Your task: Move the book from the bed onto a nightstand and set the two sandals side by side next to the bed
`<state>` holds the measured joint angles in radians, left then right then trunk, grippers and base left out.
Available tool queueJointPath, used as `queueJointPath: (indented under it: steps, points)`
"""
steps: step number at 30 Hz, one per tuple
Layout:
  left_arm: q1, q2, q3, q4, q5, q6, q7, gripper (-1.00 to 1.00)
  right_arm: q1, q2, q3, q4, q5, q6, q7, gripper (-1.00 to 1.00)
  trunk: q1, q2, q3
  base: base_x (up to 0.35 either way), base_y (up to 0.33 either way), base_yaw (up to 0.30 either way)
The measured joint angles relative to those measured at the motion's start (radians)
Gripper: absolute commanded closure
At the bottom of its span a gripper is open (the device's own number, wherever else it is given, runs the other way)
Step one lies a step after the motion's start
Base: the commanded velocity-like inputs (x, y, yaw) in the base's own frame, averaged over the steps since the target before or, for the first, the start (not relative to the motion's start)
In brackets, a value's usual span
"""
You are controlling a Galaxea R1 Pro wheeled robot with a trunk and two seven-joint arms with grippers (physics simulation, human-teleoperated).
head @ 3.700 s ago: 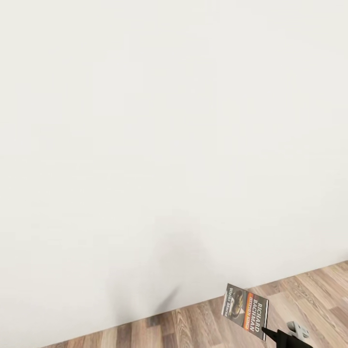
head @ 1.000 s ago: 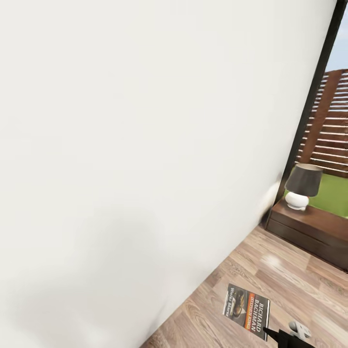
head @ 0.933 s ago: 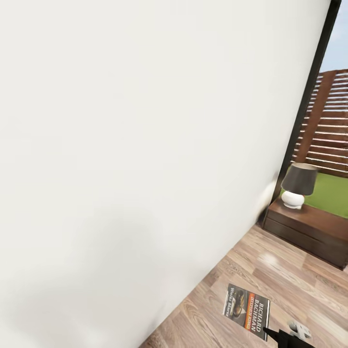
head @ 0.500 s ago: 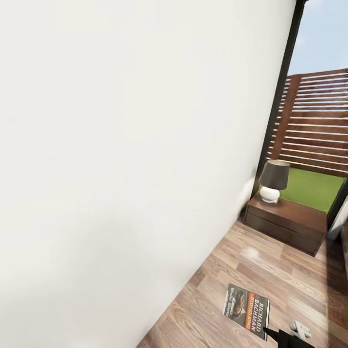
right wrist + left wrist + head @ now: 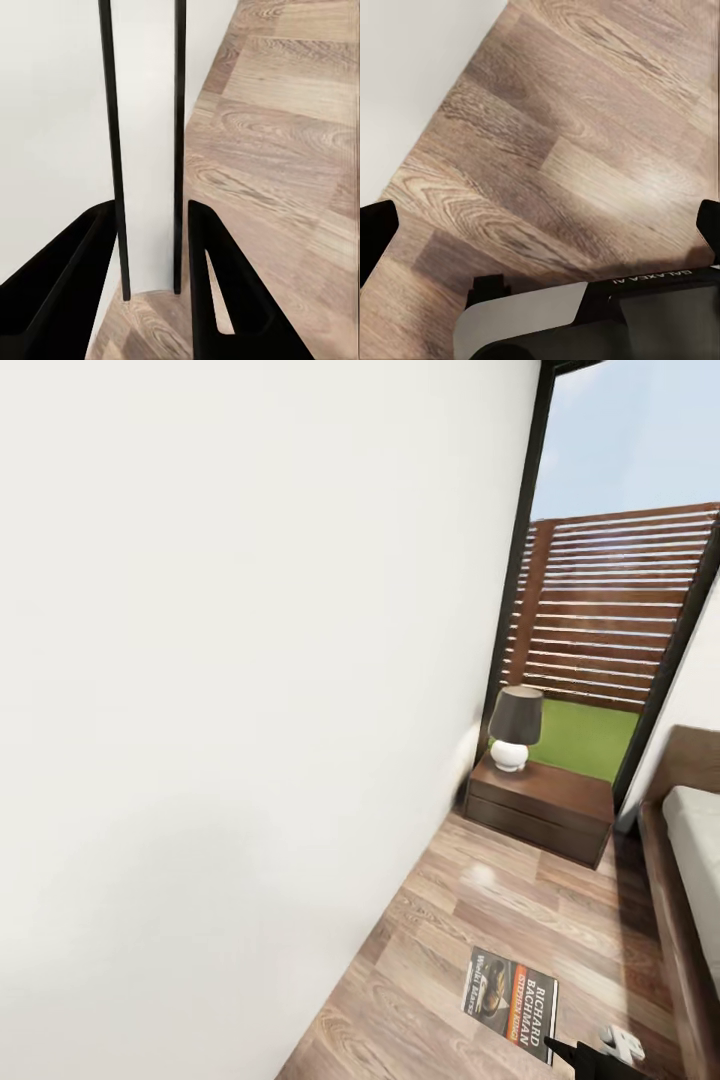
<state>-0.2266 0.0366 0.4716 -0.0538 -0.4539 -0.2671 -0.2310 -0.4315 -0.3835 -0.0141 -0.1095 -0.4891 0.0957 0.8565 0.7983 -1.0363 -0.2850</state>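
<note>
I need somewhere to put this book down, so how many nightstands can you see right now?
1. The nightstand stands against the white wall by the window, with a lamp on top, to the left of the bed. A second one may be hidden out of frame.

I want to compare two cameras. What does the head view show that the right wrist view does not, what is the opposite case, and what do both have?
From the head view: the nightstand with a lamp on it, a corner of the bed, the window with fence and grass, and the printed cover of the book.

From the right wrist view: the book's pale page edge, seen end-on and clamped between the two black fingers of the right tool.

Shared: the book, the right tool, the wood floor and the white wall.
</note>
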Motion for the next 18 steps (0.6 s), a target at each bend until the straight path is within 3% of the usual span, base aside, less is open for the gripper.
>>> queueJointPath:
  steps: [12, 18]
  points:
    - [0.000, 0.000, 0.000, 0.000, 0.000, 0.000, 0.000, -1.00, 0.000, 0.000, 0.000, 0.000, 0.000, 0.000, 0.000, 1.00, 0.000, 0.000, 0.000, 0.060, 0.004, -0.284]
    - [0.000, 0.000, 0.000, 0.000, 0.000, 0.000, 0.000, -1.00, 0.000, 0.000, 0.000, -0.001, 0.000, 0.000, 0.000, 1.00, 0.000, 0.000, 0.000, 0.201, 0.097, -0.284]
